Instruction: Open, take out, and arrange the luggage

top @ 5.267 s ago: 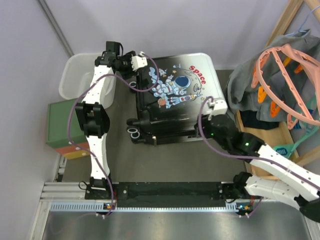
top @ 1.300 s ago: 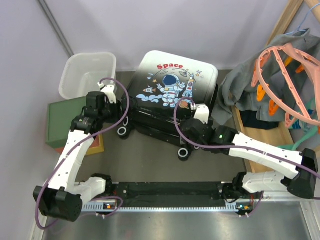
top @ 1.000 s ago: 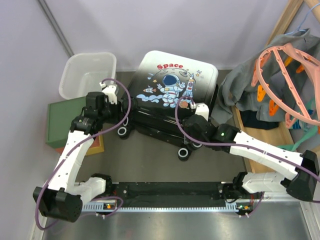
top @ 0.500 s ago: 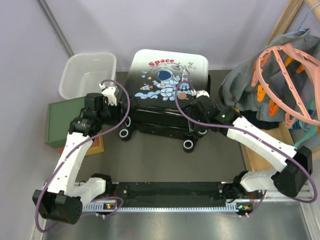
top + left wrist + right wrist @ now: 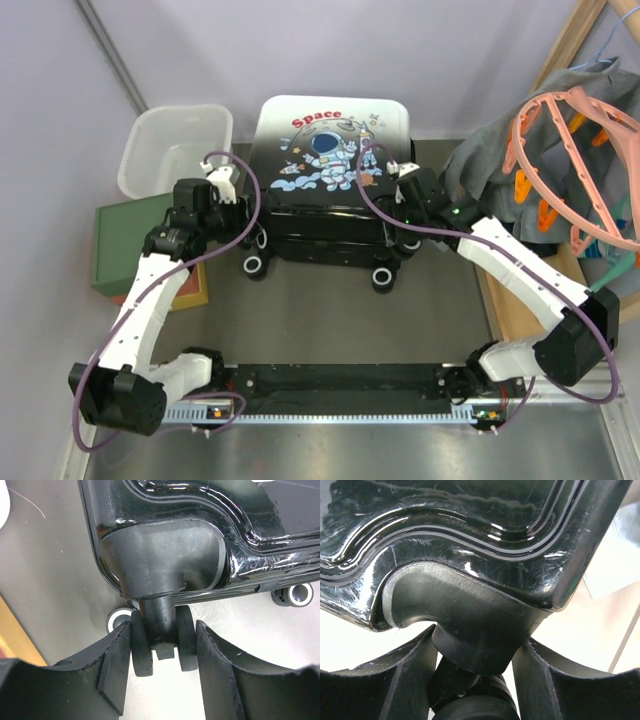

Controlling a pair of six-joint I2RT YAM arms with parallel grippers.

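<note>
Grey table (image 5: 320,325), basket (image 5: 150,135) left, clothes (image 5: 485,180) right: both jaws pinch luggage (image 5: 330,150) wheels (image 5: 187,647).

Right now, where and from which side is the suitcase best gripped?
Probably by the suitcase's wheel casters, coming from the near, wheeled end. The glossy shell is too broad for the jaws; each caster is narrow enough to straddle, as the left gripper and right gripper show.

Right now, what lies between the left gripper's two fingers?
A black caster wheel of the luggage, with the fingers of the left gripper against it on both sides; the left wrist view shows it.
</note>
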